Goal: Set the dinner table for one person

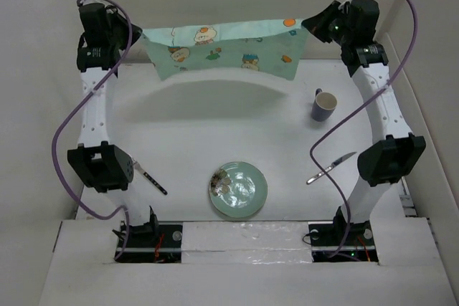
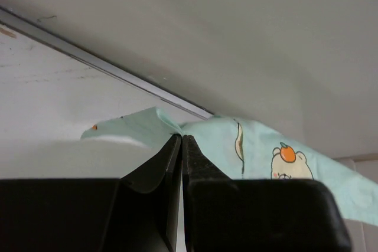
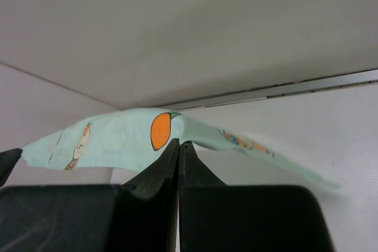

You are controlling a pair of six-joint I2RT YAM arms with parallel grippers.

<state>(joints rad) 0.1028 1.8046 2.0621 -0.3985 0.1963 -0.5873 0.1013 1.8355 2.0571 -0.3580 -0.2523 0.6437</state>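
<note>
Tableware lies scattered on the dinner table (image 1: 193, 123), and nothing looks arranged into a place setting yet. The pale green plate (image 1: 262, 185) lies nearest the arm bases, flat on the bare top, with brownish marks on its left half that are too small to identify. Just left of the plate is a dark-handled utensil (image 1: 153, 180), its far end hidden under the left arm. To the plate's right, a little further off, lies a knife (image 1: 331, 168). Beyond the plate and to its right stands a grey-blue mug (image 1: 324, 105), upright.

Farthest from the plate, the mint-green printed cloth mat (image 1: 222, 51) hangs stretched between the two arms. The left gripper (image 2: 180, 140) is pinched tight on one upper corner and the right gripper (image 3: 177, 143) on the other. The mat sags in the middle, and its shadow on the top suggests it hangs off the surface.

By my reading the task is early. The mat has yet to be laid flat, and the plate, both utensils and the mug then need setting in order on or around it.
</note>
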